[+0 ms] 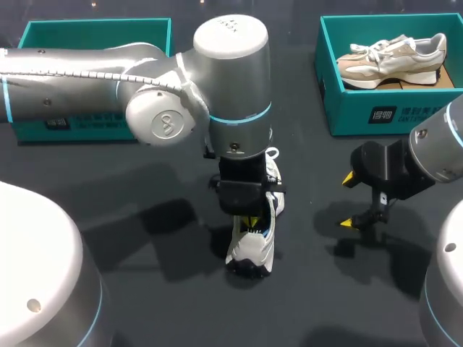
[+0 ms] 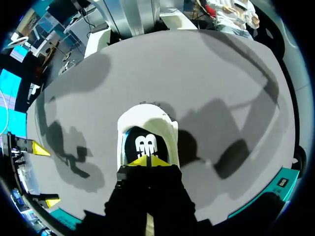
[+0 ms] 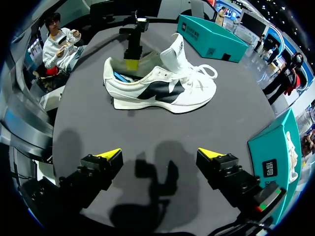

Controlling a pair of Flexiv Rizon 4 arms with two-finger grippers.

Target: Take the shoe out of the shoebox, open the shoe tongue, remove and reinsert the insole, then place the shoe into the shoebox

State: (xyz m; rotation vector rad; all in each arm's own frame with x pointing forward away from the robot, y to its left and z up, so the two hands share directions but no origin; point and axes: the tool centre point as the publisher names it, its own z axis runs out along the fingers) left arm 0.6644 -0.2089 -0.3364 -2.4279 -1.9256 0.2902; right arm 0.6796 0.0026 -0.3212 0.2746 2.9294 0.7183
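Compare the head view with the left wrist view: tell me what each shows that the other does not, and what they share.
Only the head view: the beige shoe lying in the shoebox at the right, and the white shoe's laces. Only the left wrist view: a clear sight of the dark insole with its white mark, seen down inside the white shoe, just ahead of the left gripper. Both: the white shoe on the table, the left gripper down in its opening, and the open right gripper off to one side, apart from the shoe.
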